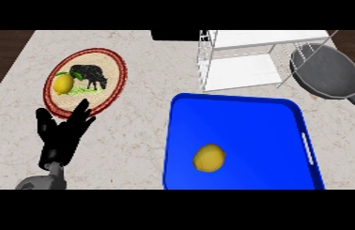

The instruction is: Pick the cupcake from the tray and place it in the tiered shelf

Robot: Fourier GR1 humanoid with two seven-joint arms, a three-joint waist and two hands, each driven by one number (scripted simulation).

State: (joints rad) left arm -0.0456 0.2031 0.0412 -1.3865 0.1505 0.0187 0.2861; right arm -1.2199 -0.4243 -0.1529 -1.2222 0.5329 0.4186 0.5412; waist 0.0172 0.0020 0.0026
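Landmark: blue tray [277, 121] on the marble counter [139, 144]. Cupcake [209, 158], yellow-orange, sits inside the tray near its front-left part, untouched. White tiered shelf [250, 60] stands just behind the tray; a dark pan [322, 72] is behind the tray's right corner. Patterned plate [87, 81] carrying a lemon [63, 83] lies well left of the tray. Left hand [64, 133] left of the tray, fingers spread, holding nothing. Right hand not visible.

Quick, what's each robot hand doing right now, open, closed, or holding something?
Left robot hand: open, fingers up, holding nothing, at the lower left beside the plate.
Right robot hand: not in view, so it cannot be told.
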